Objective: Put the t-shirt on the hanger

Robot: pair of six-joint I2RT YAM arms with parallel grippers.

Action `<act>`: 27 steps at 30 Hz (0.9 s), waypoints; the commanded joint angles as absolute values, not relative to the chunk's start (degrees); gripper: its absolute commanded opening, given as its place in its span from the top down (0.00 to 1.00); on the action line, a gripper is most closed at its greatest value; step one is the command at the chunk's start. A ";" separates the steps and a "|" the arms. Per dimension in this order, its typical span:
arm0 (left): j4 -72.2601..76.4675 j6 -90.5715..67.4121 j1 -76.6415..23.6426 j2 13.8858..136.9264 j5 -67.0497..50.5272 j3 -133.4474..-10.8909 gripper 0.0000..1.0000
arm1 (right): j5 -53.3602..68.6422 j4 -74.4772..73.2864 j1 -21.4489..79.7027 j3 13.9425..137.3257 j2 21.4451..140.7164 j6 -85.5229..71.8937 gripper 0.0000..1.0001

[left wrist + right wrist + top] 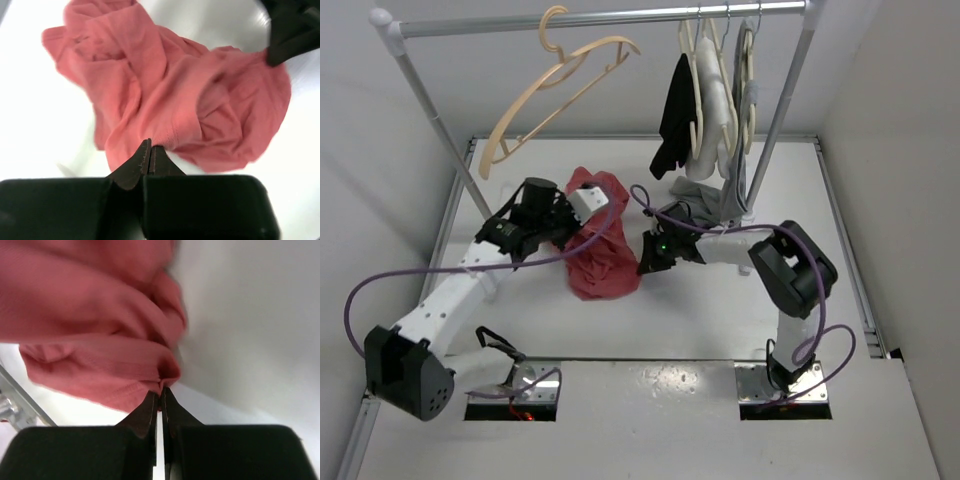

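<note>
Left wrist view, my left fingers (146, 156) pinching the crumpled coral-red cotton t-shirt (175, 100), my right fingers (154, 404) pinching another fold

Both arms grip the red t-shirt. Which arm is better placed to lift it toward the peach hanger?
Probably the left arm: its jaws are shut on the t-shirt, and the hanger hangs above its side.

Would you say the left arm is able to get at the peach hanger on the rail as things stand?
Probably not yet: the left gripper is shut on the t-shirt over the table, while the hanger hangs from the rail above. Nothing visibly blocks the way up.
</note>
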State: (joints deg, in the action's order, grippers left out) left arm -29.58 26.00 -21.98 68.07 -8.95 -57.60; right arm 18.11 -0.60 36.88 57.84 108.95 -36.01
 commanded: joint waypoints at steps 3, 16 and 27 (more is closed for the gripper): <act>-32.34 26.27 -19.60 56.00 -10.63 -59.59 1.00 | 6.70 -5.53 36.12 49.25 92.66 -34.72 1.00; -48.27 26.90 -22.32 50.71 -21.01 -66.48 1.00 | -0.70 -24.96 37.71 46.49 63.46 -30.59 1.00; -32.70 27.95 -21.80 45.62 -16.52 -39.56 1.00 | 4.39 -32.33 40.17 53.16 66.09 -23.04 0.06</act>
